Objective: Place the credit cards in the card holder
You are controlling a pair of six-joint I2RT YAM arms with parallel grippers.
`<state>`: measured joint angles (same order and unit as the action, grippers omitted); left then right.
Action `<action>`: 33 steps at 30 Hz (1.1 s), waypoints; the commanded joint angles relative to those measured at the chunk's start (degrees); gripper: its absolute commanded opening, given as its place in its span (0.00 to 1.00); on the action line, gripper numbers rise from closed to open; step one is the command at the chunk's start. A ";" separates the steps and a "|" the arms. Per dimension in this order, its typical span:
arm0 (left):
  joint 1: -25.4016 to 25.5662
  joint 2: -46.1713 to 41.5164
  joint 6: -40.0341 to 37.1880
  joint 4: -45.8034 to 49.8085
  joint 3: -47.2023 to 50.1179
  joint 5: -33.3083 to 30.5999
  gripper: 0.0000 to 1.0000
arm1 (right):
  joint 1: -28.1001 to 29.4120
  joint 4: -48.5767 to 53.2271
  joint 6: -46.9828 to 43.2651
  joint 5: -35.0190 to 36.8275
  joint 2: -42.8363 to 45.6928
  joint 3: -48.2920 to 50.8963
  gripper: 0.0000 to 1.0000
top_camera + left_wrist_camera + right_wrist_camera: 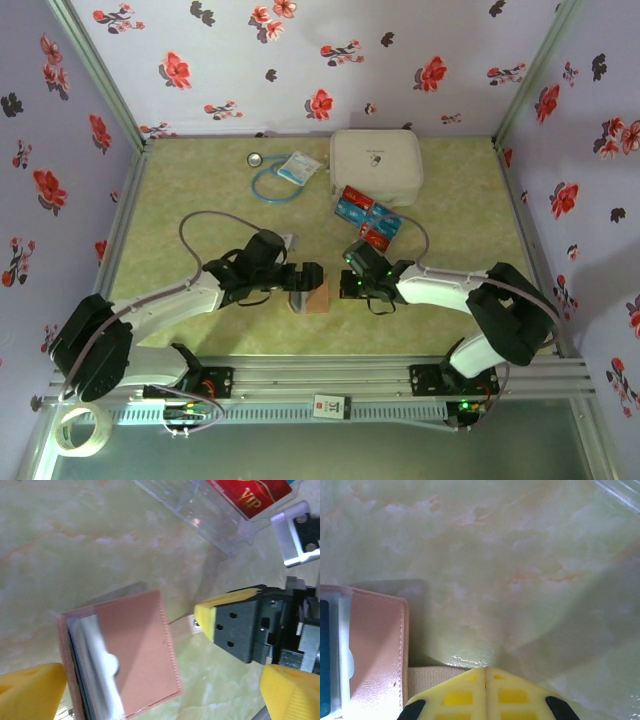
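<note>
Bare worktop [470,210] lies open toward the far right corner and along the left edge. Mid far edge, the white case [375,165], cards [365,215] and blue tube [272,185] crowd it. Near the near edge, left hand [312,280] and right hand [347,285] flank the card holder [312,300].

green marbled table [200,190]: card holder [311,300], clear tray [215,525] of credit cards [365,215], white case [376,165]
</note>
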<state>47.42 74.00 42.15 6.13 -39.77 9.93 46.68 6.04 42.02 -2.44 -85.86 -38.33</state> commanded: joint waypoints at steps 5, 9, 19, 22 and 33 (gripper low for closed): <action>3.62 6.19 5.01 -8.43 -1.23 0.90 1.00 | -1.15 -1.67 -0.05 -0.46 -0.27 -0.75 0.00; 4.77 9.41 7.39 -13.24 -0.20 0.12 1.00 | -1.40 -2.25 0.25 -0.46 0.13 0.47 0.00; 4.90 13.01 12.75 -21.01 5.34 -4.50 1.00 | -1.68 -2.04 0.96 0.28 2.96 2.63 0.21; 4.79 12.21 12.71 -20.54 5.71 -5.01 1.00 | -1.72 -1.08 0.88 0.26 4.68 2.47 0.27; 0.11 5.86 6.93 -7.68 -0.39 -2.52 1.00 | -1.64 5.46 0.61 -0.15 16.32 1.46 0.36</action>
<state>49.21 82.37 51.92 -6.57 -37.65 7.14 45.34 8.38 42.54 -2.94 -72.23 -36.18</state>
